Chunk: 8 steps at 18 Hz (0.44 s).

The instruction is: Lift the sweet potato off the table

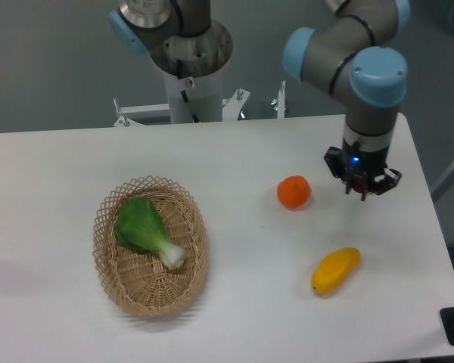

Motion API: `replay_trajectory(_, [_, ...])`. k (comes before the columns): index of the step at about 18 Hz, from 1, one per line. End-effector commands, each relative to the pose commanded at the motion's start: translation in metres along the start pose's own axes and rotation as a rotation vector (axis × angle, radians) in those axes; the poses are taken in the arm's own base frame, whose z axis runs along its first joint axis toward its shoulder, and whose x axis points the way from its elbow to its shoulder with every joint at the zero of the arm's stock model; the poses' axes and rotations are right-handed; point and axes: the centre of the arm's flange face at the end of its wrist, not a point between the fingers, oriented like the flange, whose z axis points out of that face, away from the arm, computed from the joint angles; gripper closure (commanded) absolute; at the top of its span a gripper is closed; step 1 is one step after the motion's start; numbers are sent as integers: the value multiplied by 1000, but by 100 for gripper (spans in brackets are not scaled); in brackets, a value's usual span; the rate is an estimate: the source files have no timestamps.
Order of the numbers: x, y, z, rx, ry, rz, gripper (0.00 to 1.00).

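Observation:
My gripper (362, 187) hangs over the right part of the white table (234, 151), to the right of the round orange (294, 192) and beyond the yellow mango (335, 271). It points down, and its dark fingers stand close together under the wrist with the blue light. The sweet potato is mostly hidden between the fingers: it lies nowhere on the table, and the wrist covers all but a red bit of it. No part of the gripper touches the orange or the mango.
A wicker basket (113, 276) with a green bok choy (145, 230) in it stands at the left. The robot's base column (189, 76) rises behind the table's far edge. The table's right edge is close to the gripper.

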Motion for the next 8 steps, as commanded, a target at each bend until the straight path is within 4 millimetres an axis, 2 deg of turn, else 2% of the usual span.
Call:
replay_trajectory(3, [-9, -1, -4, -5, 27, -1, 93])
replay_trajectory(8, [-12, 1, -3, -4, 34, -5, 93])
